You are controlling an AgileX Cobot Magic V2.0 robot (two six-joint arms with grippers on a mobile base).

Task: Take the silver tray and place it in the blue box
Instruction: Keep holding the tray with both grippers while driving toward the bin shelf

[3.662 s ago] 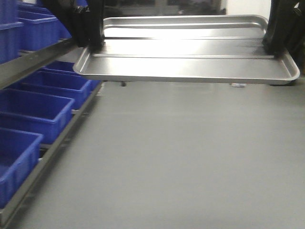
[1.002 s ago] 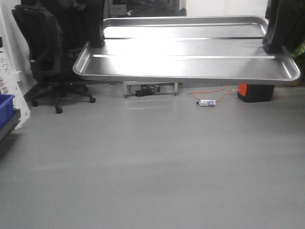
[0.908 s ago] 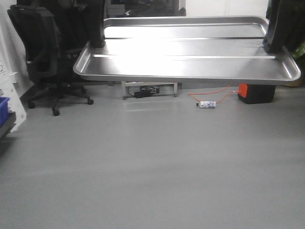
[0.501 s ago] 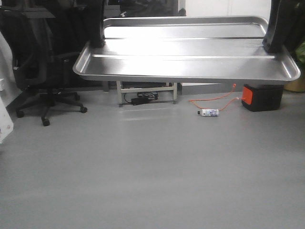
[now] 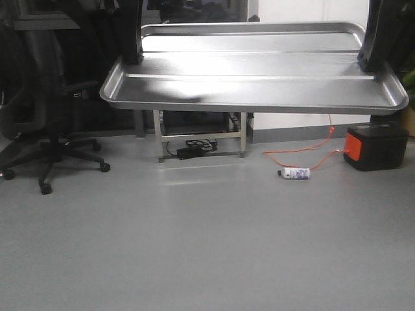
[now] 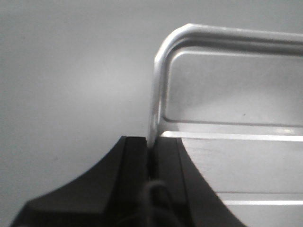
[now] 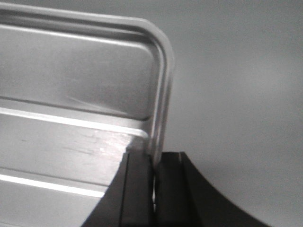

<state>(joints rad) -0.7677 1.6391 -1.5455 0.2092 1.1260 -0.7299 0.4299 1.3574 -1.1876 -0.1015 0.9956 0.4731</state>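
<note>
Left gripper (image 6: 148, 150) and right gripper (image 7: 154, 161) are each clenched on a short-end rim of the silver tray (image 5: 253, 87), with the rolled edge pinched between the jaws in both wrist views. The tray hangs level in the air above the grey floor (image 5: 207, 246), at the same spot in the front view as in every earlier frame, so the two-arm grasp is unchanged. The backdrop is what changes. The rack of blue bins seen at left 3.7 s ago is gone. Over the last second the office chair (image 5: 45, 129) slides left and partly out of frame. The metal stand (image 5: 157, 133) comes nearer, and the black case with an orange face (image 5: 377, 146) and the bottle (image 5: 295, 173) on the floor drift right and lower. Judgement: the base is travelling with the load, so this is the transport stage. The blue box shows in no current view, and placement is not yet done. Both grips need to hold firm until the box comes into sight.
</note>
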